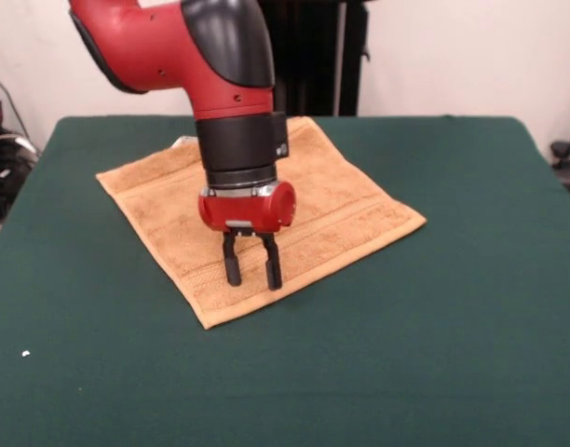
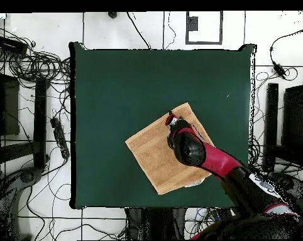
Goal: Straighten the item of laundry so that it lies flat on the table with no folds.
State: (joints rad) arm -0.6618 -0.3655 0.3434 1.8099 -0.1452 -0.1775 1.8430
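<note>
Front view shows us our gripper (image 1: 252, 274), fingers parted and holding nothing, over the flat-lying towel (image 1: 332, 200) on the table (image 1: 471, 307).

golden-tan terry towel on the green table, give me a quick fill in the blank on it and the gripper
1. The golden-tan terry towel lies ____ on the dark green felt table.
2. The red and black gripper hangs above the ____.
3. Its two black fingers point ____.
4. The gripper holds ____.

Missing words: flat; towel; down; nothing

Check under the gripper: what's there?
The gripper, open, hangs over the flat towel on the green table. The arm hides part of the towel overhead.
</note>
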